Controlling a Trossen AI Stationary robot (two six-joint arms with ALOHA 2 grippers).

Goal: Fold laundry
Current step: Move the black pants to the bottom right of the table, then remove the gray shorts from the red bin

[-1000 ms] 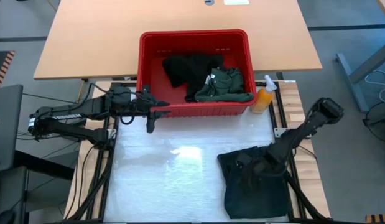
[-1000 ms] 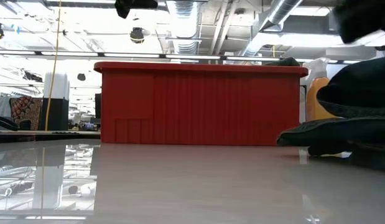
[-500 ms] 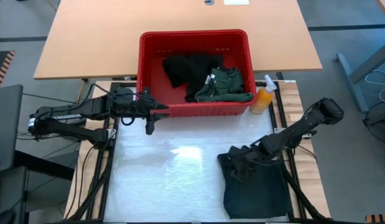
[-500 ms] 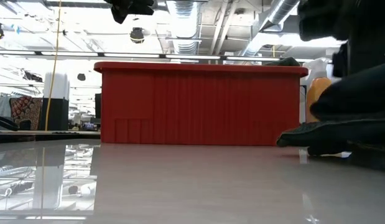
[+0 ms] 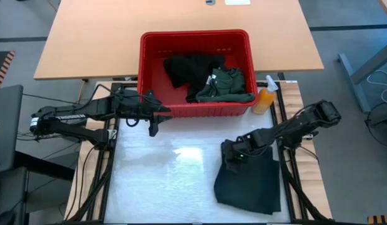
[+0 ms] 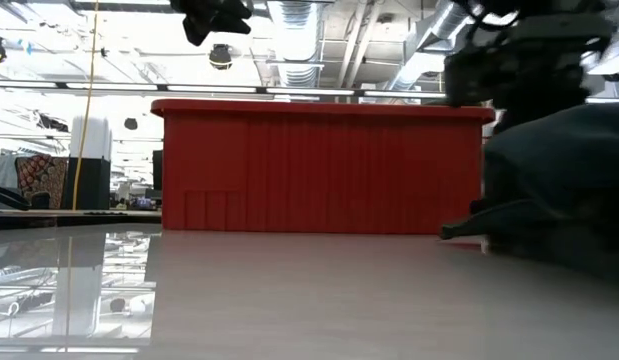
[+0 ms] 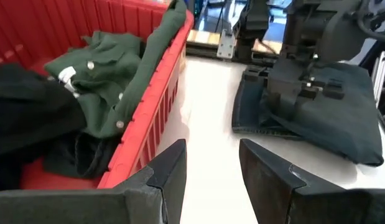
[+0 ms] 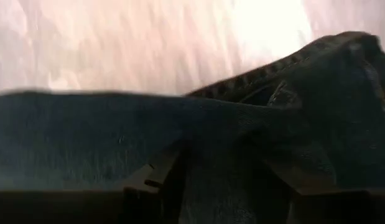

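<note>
Fingers of the right gripper [image 5: 234, 157] pinch the far edge of the dark teal garment [image 5: 249, 183]; the left gripper [image 7: 211, 180] hangs with fingers parted on nothing.

Dark teal garment: lies flat on the right part of the white table top [image 5: 174, 181], one edge gathered and lifted at the right gripper, which sits on its end nearest the basket. Green buttoned shirt [image 5: 226, 85]: crumpled in the right half of the red basket [image 5: 194, 39], one sleeve draped over the rim. Black garment [image 5: 187, 69]: bunched beside the shirt in the same basket. Orange spray bottle [image 5: 264, 99]: upright, touching the basket's right front corner. Left gripper: over the basket's left front corner, well apart from the teal garment.
</note>
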